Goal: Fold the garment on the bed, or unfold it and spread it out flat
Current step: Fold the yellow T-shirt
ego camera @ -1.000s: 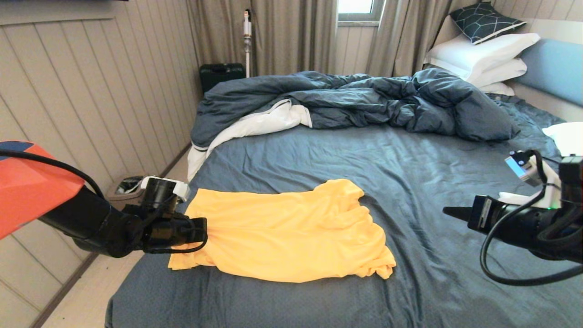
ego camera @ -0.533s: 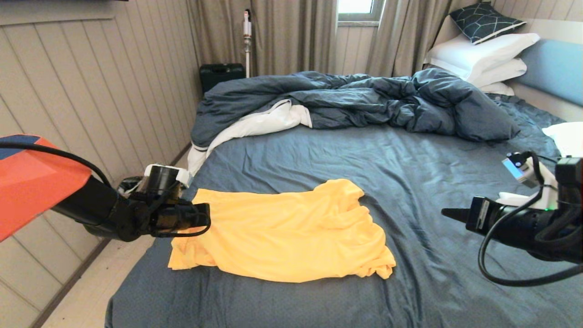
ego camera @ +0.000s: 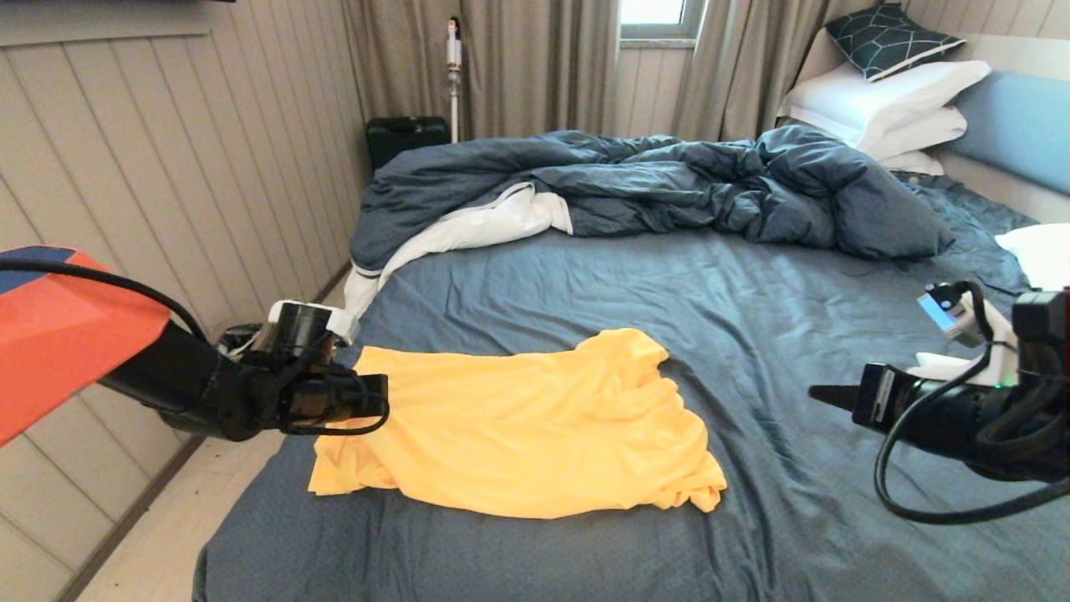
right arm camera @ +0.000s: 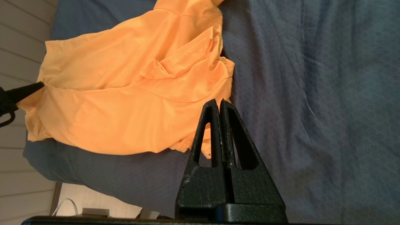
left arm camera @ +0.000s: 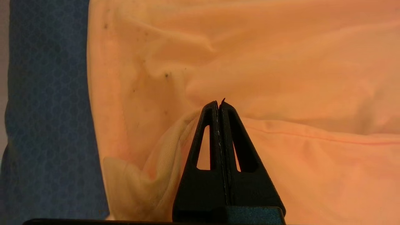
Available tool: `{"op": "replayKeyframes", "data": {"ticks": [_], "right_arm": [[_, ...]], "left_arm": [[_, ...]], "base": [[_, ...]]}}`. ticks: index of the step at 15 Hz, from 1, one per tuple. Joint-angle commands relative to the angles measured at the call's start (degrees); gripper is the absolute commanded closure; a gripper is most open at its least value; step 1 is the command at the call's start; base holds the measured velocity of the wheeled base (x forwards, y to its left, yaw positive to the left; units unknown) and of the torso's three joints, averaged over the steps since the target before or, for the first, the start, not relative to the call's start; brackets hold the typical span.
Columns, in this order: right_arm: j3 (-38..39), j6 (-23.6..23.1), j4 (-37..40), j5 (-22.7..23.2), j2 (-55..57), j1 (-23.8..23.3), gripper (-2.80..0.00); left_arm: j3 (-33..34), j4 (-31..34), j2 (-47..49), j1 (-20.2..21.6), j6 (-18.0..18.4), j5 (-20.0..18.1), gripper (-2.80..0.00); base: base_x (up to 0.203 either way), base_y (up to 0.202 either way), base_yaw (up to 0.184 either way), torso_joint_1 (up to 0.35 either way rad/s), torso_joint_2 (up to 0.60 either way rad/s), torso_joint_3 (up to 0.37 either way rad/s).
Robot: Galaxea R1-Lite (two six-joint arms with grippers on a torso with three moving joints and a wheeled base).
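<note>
- Left gripper (ego camera: 386, 407) is seen at the garment's edge nearest the bedside wall, with its jaws pressed fully together; in the left wrist view (left arm camera: 219, 104) the tips are met at a raised fold of yellow-orange cloth, and whether a pinch of fabric is caught between them cannot be told for certain, though the cloth is drawn up toward the tips.
- The garment (ego camera: 518, 426) is spread out from that gripper across the near half of the bed, rumpled, with folds bunched at its far end, away from the gripper.
- In the right wrist view the same garment (right arm camera: 125, 100) is shown lying on the sheet, its bunched end turned toward the right gripper.
- The bed (ego camera: 752, 351) is covered by a wrinkled slate-blue sheet, on which the garment lies beside the left edge of the mattress.
- The right gripper (ego camera: 823, 391) is held above the sheet, well apart from the garment's bunched end, with its jaws pressed together on nothing (right arm camera: 219, 104).
- Beyond the garment, a dark blue duvet (ego camera: 669, 184) with white lining is heaped across the far part of the mattress.
- White pillows (ego camera: 886, 104) are stacked by the light blue headboard (ego camera: 1016, 125), past the right gripper.
</note>
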Motion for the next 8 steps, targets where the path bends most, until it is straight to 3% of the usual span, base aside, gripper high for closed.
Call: {"op": "replayKeyframes", "data": {"ticks": [1, 5, 8], "right_arm": [[-0.5, 0.19, -0.12, 0.16, 1.13, -0.17, 0.0], [-0.54, 0.19, 0.21, 0.55, 2.9, -1.0, 0.0], [-0.49, 0.26, 0.46, 1.13, 5.43, -3.03, 0.0]], "left_arm": [[2.42, -0.08, -5.42, 0.13, -0.24, -0.11, 0.0], [9.12, 4.6, -18.27, 2.03, -2.38, -1.78, 0.0], [14.13, 10.16, -28.1, 8.88, -4.53, -9.46, 0.0]], "base": [[0.0, 0.0, 0.0, 0.0, 0.0, 0.0], [0.0, 0.0, 0.0, 0.0, 0.0, 0.0], [0.0, 0.0, 0.0, 0.0, 0.0, 0.0]]}}
